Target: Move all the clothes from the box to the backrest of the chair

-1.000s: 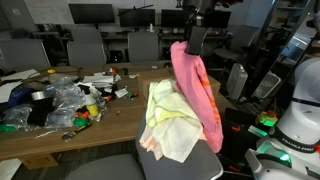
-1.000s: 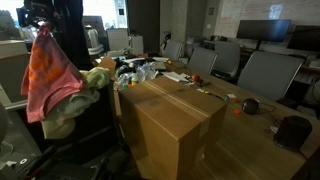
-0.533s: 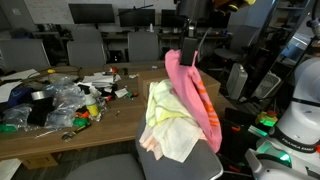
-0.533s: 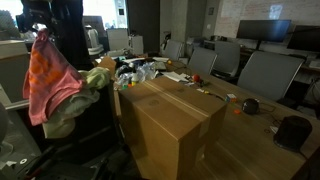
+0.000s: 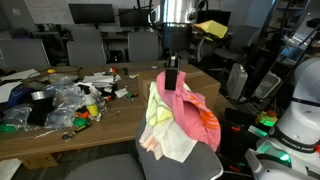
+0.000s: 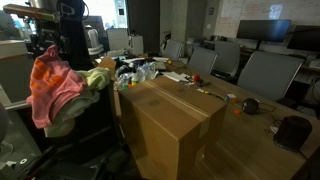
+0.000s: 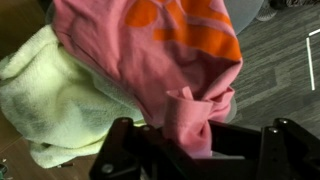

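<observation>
Gripper [image 5: 170,82] has dropped from top centre to mid frame, fingers still pinched on pink cloth [image 5: 192,112], now draped over yellow-green cloth [image 5: 165,130] on chair [image 5: 195,168] backrest; release likely next

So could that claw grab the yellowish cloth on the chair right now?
Probably not yet. The gripper is shut on the pink garment, which hangs between it and the yellowish cloth and covers part of it. It would likely have to let go first; the cloth's other side lies bare.
</observation>
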Robot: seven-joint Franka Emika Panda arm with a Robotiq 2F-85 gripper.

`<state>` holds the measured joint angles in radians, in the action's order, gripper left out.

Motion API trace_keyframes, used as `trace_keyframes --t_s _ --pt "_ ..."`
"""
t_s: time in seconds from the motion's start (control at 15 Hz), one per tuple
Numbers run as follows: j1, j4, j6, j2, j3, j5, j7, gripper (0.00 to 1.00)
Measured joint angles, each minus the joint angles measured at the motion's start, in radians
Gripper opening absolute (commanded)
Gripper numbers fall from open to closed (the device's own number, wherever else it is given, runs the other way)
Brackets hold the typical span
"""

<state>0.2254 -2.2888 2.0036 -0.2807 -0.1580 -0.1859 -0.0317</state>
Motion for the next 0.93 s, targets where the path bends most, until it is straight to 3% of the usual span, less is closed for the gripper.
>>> trace_keyframes --t_s 0.4,0.47,0.53,0.67,0.93 --pt "-0.006 -0.004 0.048 0.089 -0.019 0.102 0.100 0.00" --pt "-0.008 -0.003 0.049 0.099 -0.019 0.116 0.118 0.04" --pt "-0.012 -0.002 0.050 0.108 -0.019 0.132 0.135 0.27" --pt "-0.017 0.001 0.050 0.120 -0.019 0.160 0.157 0.30" --pt "-0.019 0.004 0.050 0.122 -0.020 0.233 0.191 0.58"
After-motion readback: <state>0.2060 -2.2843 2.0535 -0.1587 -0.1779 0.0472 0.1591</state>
